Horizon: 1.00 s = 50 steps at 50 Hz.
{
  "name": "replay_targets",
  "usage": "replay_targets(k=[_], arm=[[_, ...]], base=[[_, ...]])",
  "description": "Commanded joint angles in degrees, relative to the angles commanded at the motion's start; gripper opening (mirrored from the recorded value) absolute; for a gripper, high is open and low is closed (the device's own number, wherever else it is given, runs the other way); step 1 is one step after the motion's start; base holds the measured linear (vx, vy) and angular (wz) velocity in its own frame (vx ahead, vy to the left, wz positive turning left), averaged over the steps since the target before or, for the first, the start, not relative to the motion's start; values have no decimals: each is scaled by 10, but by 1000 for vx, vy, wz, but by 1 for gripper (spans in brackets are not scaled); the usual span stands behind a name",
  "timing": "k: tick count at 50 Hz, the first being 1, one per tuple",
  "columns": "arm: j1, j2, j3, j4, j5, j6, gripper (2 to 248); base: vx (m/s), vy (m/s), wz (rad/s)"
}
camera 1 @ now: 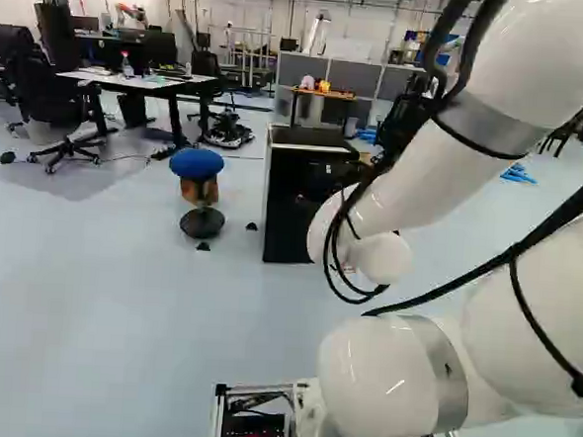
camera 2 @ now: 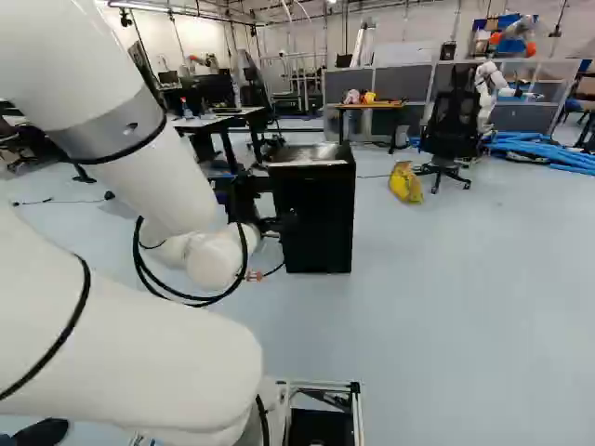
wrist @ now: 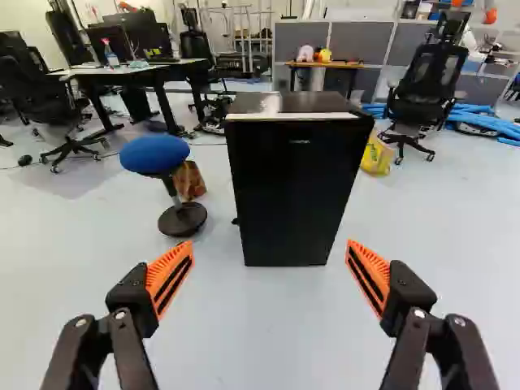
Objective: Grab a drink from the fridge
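Progress is assessed as very early: the approach stage, with no part of the drink's removal done. The black fridge (wrist: 296, 175) stands upright on the floor (wrist: 264, 341), ahead of the gripper (wrist: 270, 244) and well apart from it. Its door (wrist: 296, 219) appears shut, a plain dark front showing no visible gap, and its inside cannot be seen from any view. No drink is visible; its presence within the fridge is taken from the task sentence alone. The gripper is released, its orange pads (wrist: 169, 279) spread wide apart with nothing between them. The arm (camera 1: 428, 177) reaches out ahead of the base with the fridge roughly centred before the gripper, which is judged a fair heading. A blue-topped stool (wrist: 154, 153) stands to one side of the fridge, near it, and a yellow bag (wrist: 376, 156) lies on the other side, farther back; neither appears to block the front. Work outstanding, in order: close the remaining distance, find the edge or grip of the door, swing it open, locate a drink, take hold of it and bring it out clear of the fridge. The next move is judged to be driving forward or reaching towards the door edge. Points of risk: no handle can be made out, the hinge side cannot be determined, and the stool may obstruct the door's swing.
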<state>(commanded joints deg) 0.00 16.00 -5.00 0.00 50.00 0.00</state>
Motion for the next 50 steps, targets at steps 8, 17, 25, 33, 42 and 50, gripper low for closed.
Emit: replay_targets(k=[8, 17, 25, 33, 42, 50], arm=[[0, 0, 0, 0, 0, 0, 247], [0, 0, 0, 0, 0, 0, 247], [0, 0, 0, 0, 0, 0, 247], [0, 0, 0, 0, 0, 0, 247], [0, 0, 0, 0, 0, 0, 247], [0, 0, 0, 0, 0, 0, 247]], base=[[0, 0, 0], [0, 0, 0], [0, 0, 0], [29, 2, 1], [25, 8, -7], [38, 20, -10]])
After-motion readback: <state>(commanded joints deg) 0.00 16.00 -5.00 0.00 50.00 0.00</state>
